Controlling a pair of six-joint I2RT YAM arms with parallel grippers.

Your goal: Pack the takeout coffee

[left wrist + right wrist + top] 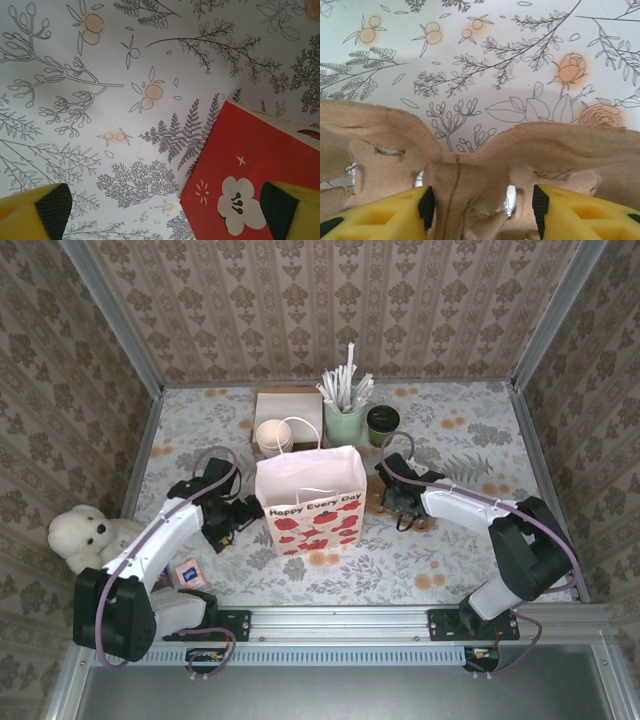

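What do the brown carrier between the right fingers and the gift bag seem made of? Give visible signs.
Carrier: likely moulded paper pulp, matte; fuzzy surface, ragged cut edges. Gift bag: seemingly smooth printed paper; crisp folded edges, thin cord handles.

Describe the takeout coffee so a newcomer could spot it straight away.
Start at the white gift bag with red flowers standing at the centre, then look behind it to the row of items near the back wall. The takeout coffee is the rightmost, right of the pale mint cup of straws; it alone is dark with a round black lid.
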